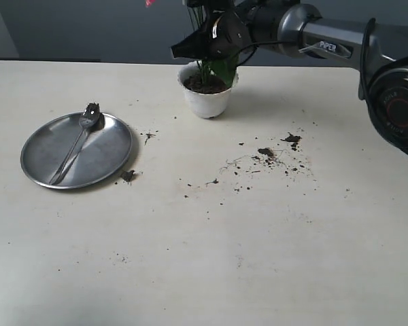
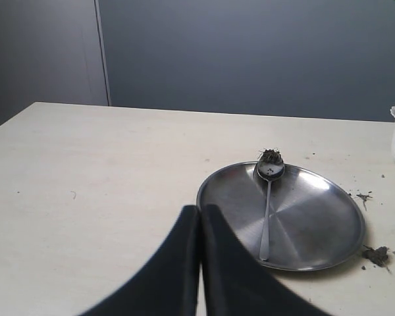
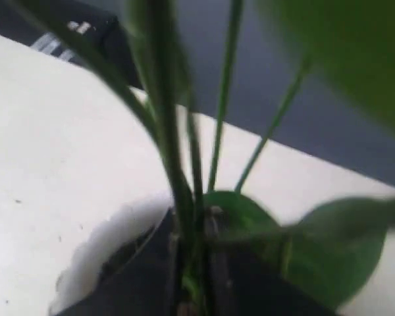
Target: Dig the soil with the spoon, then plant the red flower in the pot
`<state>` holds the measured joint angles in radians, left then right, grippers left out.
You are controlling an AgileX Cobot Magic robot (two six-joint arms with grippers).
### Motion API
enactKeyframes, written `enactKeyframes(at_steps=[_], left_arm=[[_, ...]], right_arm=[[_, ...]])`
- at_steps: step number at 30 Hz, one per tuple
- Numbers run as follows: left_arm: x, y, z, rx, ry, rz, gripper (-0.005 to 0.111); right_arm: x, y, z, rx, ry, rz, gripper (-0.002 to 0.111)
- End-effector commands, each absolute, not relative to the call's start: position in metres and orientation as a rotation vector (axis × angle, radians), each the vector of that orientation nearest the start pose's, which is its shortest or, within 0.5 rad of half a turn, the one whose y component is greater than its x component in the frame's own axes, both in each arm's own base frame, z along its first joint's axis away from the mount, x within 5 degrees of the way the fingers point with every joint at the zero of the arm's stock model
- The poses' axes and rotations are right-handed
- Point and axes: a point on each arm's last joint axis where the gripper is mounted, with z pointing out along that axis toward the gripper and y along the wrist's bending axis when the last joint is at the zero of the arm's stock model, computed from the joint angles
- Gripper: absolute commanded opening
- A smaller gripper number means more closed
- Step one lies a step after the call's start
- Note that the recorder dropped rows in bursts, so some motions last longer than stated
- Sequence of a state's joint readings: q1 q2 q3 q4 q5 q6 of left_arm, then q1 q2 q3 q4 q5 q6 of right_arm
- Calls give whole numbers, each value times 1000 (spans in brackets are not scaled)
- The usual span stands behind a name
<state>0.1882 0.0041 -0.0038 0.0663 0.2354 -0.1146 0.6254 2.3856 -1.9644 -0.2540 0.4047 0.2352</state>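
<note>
The flower (image 1: 219, 69) stands in the pot (image 1: 207, 100) at the back of the table (image 1: 190, 258), its stems rising out of the soil (image 1: 202, 84). The blooms are almost wholly cut off at the top; only a sliver of red shows there. The right pincer (image 3: 194, 280) reaches in from the right, just above the pot, with its fingers (image 3: 159, 263) close on either side of the stems. From here, and in its own badly blurred view, I cannot tell whether it grips them or merely flanks them.

The spoon (image 1: 78, 142) lies on a steel plate (image 1: 105, 153) well to the left, a clump of dirt on its bowl. Loose crumbs (image 1: 266, 153) and root threads litter the table between. The left pincer (image 2: 199, 220) shows only in its own view, fingers pressed together and holding nothing, near the plate.
</note>
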Motion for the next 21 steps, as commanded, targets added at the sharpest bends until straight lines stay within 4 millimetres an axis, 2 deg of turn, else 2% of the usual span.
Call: enactKeyframes(at_steps=[1, 5, 12, 15, 21], left_arm=[[54, 12, 192, -223, 1700, 108, 1], [54, 12, 192, -223, 1700, 108, 1], [54, 12, 192, -223, 1700, 108, 1], [54, 12, 192, -223, 1700, 108, 1], [54, 12, 192, -223, 1700, 108, 1]], right_arm=[[436, 287, 106, -687, 2519, 39, 23], [436, 287, 110, -683, 2516, 44, 35], [436, 286, 134, -682, 2469, 40, 66], [436, 286, 146, -680, 2445, 45, 70], [433, 283, 165, -698, 2432, 35, 70]])
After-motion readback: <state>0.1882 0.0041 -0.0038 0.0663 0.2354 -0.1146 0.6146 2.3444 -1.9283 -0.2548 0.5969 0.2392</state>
